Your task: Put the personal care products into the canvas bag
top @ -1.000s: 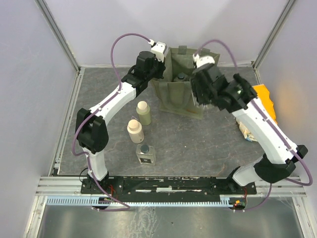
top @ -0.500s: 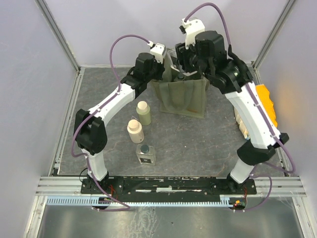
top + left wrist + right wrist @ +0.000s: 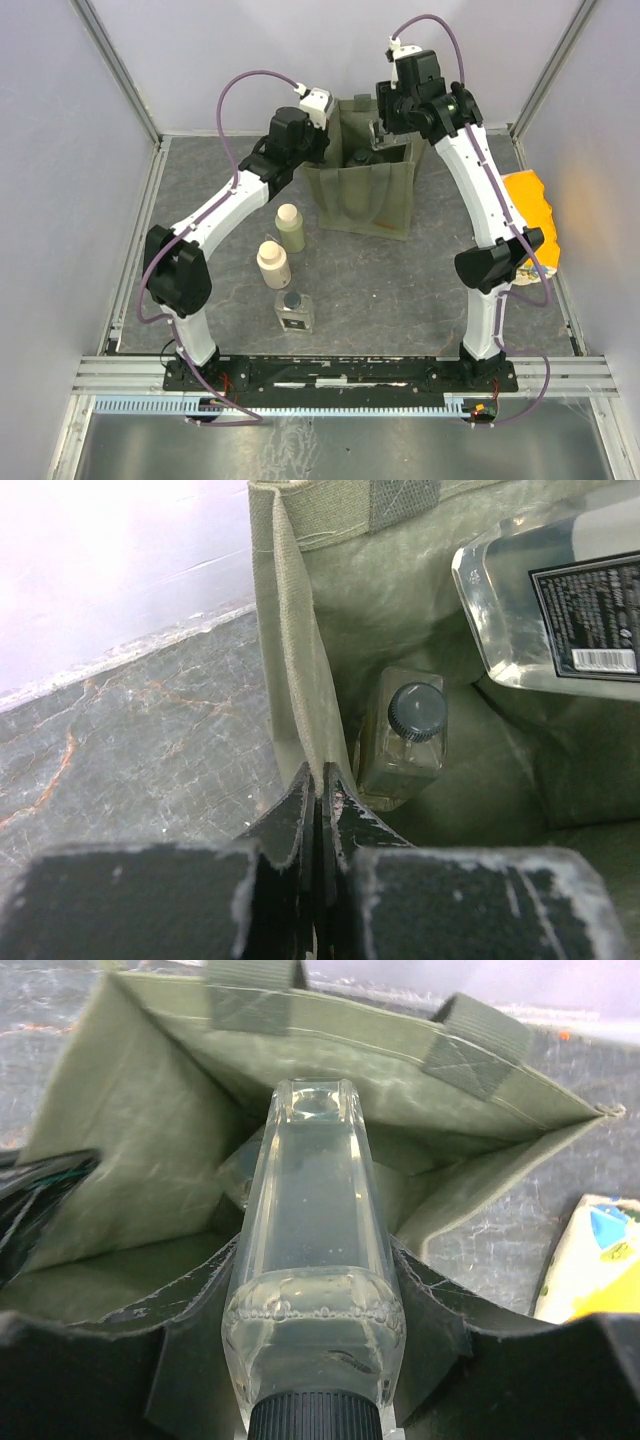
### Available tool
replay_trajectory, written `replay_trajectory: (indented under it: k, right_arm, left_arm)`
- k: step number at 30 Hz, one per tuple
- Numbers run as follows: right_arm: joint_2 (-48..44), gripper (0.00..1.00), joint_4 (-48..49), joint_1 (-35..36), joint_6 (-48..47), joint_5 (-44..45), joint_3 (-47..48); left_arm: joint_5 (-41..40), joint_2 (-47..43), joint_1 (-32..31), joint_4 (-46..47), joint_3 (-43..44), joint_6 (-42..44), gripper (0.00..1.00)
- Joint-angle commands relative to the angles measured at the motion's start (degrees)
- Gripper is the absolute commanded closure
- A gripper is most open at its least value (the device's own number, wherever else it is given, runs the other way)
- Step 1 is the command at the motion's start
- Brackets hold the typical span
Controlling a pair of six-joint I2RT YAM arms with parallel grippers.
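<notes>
As the canvas bag (image 3: pixel 140 1130) gapes, the clear bottle (image 3: pixel 315 1240) shows bubbles.

No wording can be read. The clear bottle (image 3: pixel 500 590), up and to the right of the left hand (image 3: pixel 321 780), carries a black label (image 3: pixel 590 600) with tiny white print and a barcode (image 3: pixel 600 660), both illegible.

The right arm swung from over the canvas bag's (image 3: pixel 365 195) front right toward the far side, its elbow moving forward and inward. The right tool (image 3: pixel 312 1355), gripping a clear square bottle (image 3: pixel 312 1250), ended above the bag's open mouth. The orange packet (image 3: pixel 530 200) came further into view.
</notes>
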Motion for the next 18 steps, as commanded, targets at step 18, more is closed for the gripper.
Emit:
replay_trajectory:
  k: [18]
  right_arm:
    - [9.1,1.00,-10.1,-6.7,7.0,-1.2,10.3]
  left_arm:
    - [-0.1,-4.2,0.0,6.6,-5.4,-0.3,0.97]
